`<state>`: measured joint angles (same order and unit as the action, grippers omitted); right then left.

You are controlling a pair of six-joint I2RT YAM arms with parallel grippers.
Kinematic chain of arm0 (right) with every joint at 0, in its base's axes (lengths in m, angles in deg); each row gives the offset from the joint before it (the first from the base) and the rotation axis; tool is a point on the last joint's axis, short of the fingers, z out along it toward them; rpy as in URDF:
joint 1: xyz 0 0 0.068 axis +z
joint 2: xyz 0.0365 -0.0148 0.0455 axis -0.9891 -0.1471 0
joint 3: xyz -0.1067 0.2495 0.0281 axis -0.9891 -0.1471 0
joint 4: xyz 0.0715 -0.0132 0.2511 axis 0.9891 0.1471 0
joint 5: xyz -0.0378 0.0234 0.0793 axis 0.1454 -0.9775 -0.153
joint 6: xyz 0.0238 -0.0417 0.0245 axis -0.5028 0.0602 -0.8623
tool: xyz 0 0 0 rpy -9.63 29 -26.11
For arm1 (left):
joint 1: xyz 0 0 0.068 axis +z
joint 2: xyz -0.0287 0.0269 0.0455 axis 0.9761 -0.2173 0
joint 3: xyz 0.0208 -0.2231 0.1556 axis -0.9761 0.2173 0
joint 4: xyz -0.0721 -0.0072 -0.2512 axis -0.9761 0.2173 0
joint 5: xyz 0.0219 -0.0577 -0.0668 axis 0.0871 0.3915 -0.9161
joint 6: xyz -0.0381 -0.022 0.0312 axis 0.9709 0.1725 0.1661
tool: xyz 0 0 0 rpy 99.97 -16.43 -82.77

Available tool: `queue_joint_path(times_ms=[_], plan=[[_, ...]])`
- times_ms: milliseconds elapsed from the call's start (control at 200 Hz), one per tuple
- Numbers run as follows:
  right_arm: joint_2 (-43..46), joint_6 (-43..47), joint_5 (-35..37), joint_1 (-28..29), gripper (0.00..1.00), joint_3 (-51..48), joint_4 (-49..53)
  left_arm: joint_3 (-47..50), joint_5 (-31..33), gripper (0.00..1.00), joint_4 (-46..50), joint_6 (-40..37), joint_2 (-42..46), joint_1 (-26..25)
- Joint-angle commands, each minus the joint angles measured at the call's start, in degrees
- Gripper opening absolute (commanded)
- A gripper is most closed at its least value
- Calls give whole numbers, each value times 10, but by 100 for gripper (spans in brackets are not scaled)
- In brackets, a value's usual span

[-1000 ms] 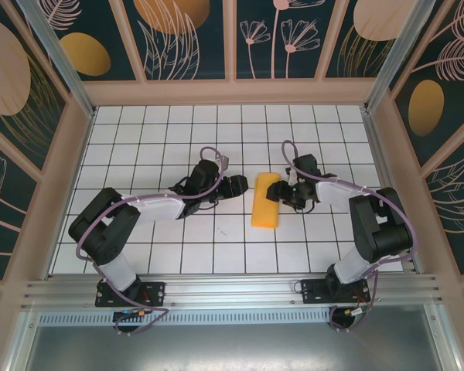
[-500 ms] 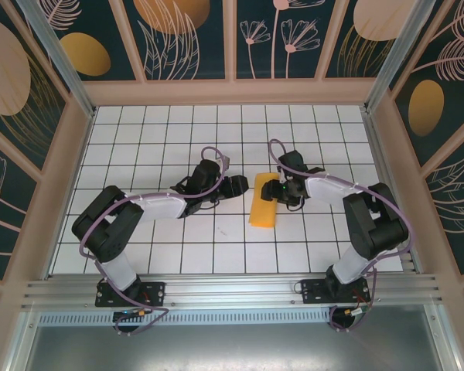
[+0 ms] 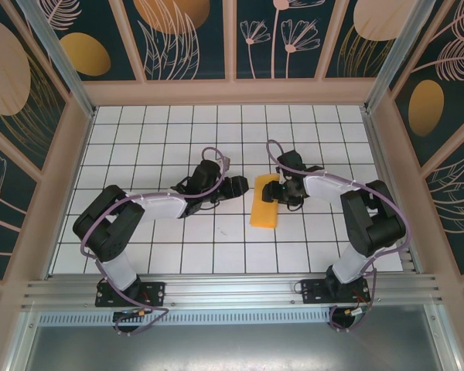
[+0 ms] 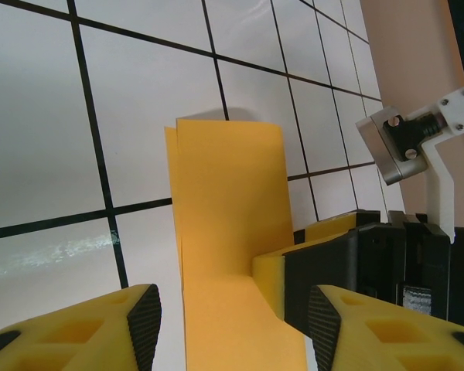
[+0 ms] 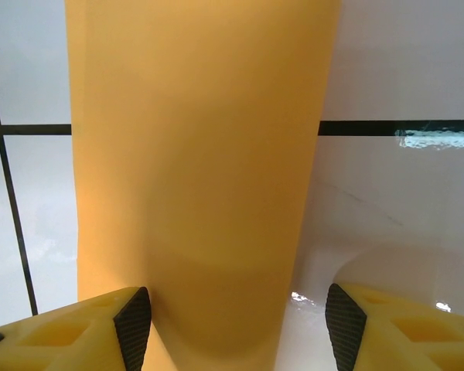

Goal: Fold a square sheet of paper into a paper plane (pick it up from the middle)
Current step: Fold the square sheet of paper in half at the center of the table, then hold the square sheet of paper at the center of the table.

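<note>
The square sheet of paper lies on the white tiled table, folded into a narrow orange-yellow strip with blunt ends. The paper plane is out of view. My left gripper stands open at the strip's far left side. In the left wrist view the paper runs between its pads, touching neither. My right gripper is open over the strip's far right edge. In the right wrist view the paper curves up between its fingers. One yellow finger of the right gripper rests on the strip's edge.
Wooden side walls and a back wall close the table in. An aluminium rail with both arm bases runs along the near edge. White tiles stretch to the left and behind the paper.
The right gripper has turned and moved slightly left over the strip's far right edge, and the strip has shifted slightly left. The left gripper has barely moved.
</note>
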<state>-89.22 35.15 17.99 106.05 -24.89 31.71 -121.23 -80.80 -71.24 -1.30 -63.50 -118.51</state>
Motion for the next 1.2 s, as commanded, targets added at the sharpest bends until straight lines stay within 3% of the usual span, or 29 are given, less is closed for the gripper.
queue_joint_path(times_ms=[0,1191], plan=[[-7,29,-20,-4,65,14,20,-16,-13,56,-15,6,-8,-4],[-68,52,6,-10,65,36,38,-34,-33,51,0,7,-34,-4]])
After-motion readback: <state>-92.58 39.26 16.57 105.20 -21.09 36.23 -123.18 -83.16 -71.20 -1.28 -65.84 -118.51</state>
